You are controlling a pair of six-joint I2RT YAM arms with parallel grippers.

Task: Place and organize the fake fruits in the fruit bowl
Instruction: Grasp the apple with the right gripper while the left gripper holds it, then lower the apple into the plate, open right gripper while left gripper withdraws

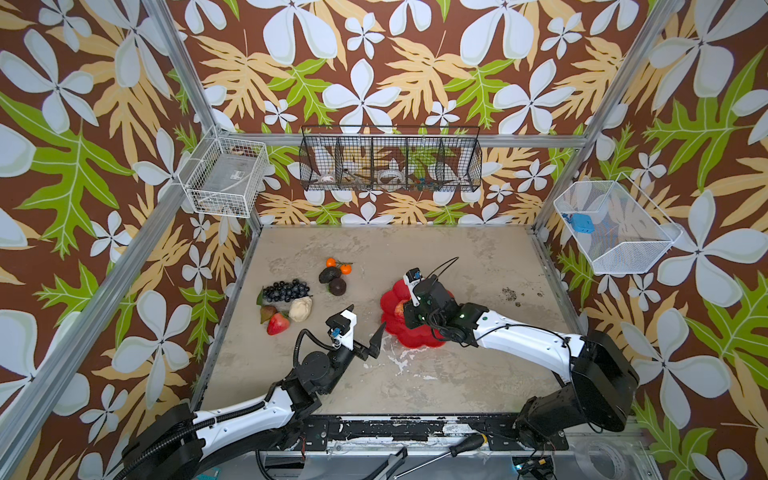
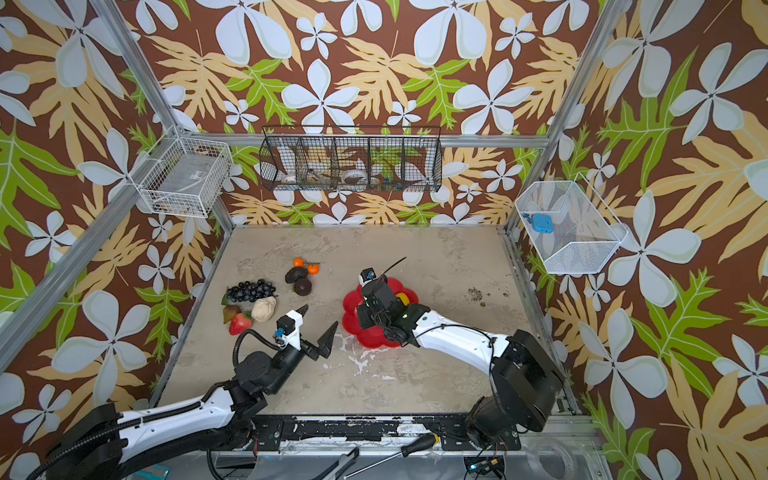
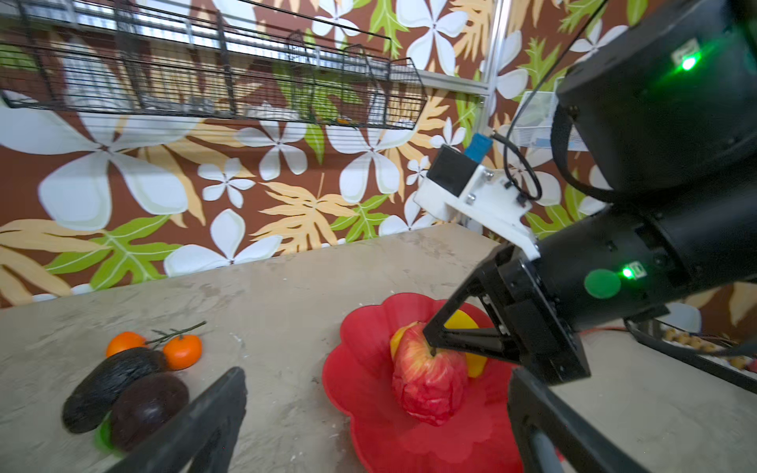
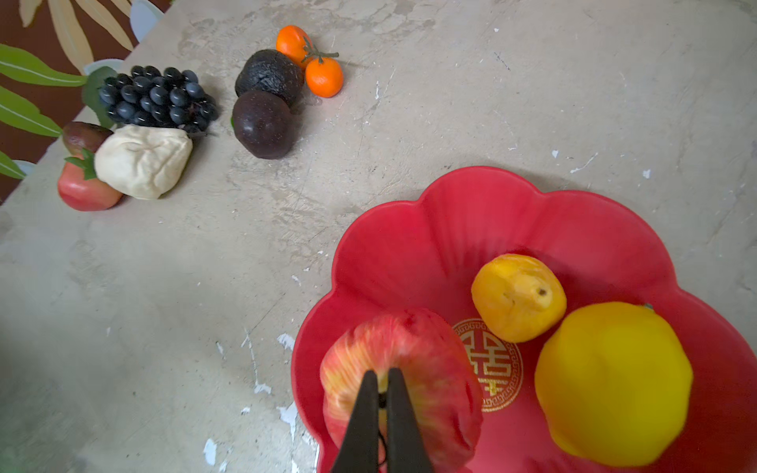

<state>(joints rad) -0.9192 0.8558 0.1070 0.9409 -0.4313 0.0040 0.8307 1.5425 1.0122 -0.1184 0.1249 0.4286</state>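
fruit bowl (image 4: 409, 245) sat on the counter (image 4: 164, 307); your right fingers (image 4: 362, 422) were pinched shut on the stem of the apple (image 4: 409, 348) inside it, your left fingers (image 1: 379, 334) gaped empty just beside its rim

The bowl (image 4: 409, 254) is glossy red with a gold emblem at its centre. The apple (image 4: 409, 348) is red streaked with yellow, and the lemons (image 4: 610, 381) are yellow. The oranges (image 4: 323, 77) are bright orange, the grapes (image 4: 155, 96) blue-black, the avocado (image 4: 268, 75) dark, the lump (image 4: 143, 161) cream and the strawberry (image 4: 84, 192) red with green leaves. The wall (image 1: 374, 62) is brown with white flowers and green and tan leaves.
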